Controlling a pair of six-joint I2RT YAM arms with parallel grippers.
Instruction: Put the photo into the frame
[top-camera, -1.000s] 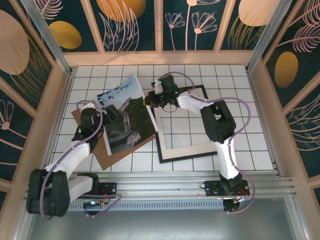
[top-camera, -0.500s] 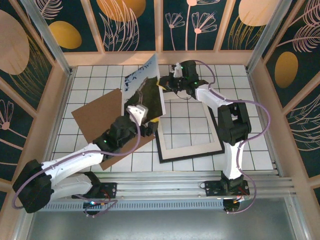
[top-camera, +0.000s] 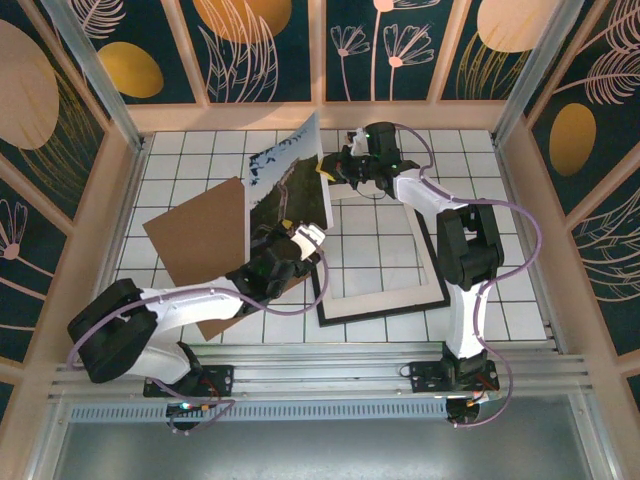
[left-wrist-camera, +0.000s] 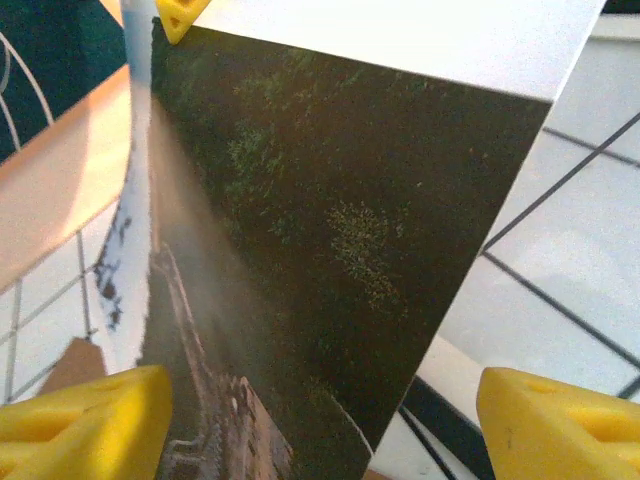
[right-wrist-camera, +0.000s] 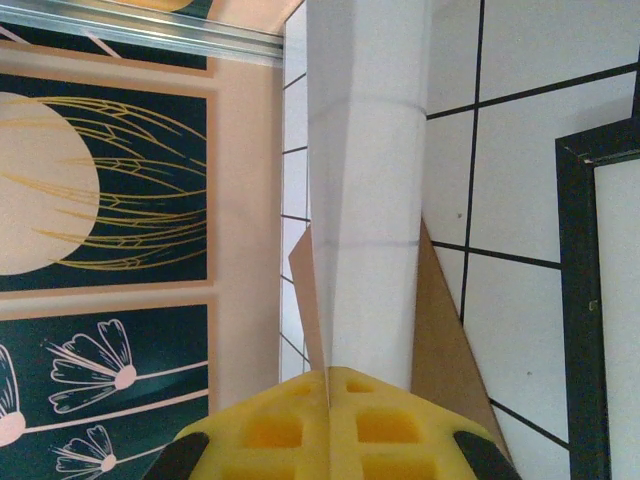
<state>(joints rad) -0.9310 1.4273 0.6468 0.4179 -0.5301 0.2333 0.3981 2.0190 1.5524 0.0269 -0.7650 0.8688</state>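
While the right pincer (right-wrist-camera: 328, 385) is squeezed tight on the white top edge of the photo (top-camera: 285, 190), the print is held upright and tilted over the tiled surface (top-camera: 180, 150). The left pincer (top-camera: 300, 243) is spread wide at the photo's lower edge, holding nothing. The black frame (right-wrist-camera: 575, 320) lies flat just right of the photo, with a cream mat (right-wrist-camera: 618, 330) inside. A brown board (top-camera: 190, 235) lies on the left. Open tiles show right of the frame.

photo (top-camera: 285, 188) left of frame (top-camera: 382, 311), backing board (top-camera: 190, 240) further left
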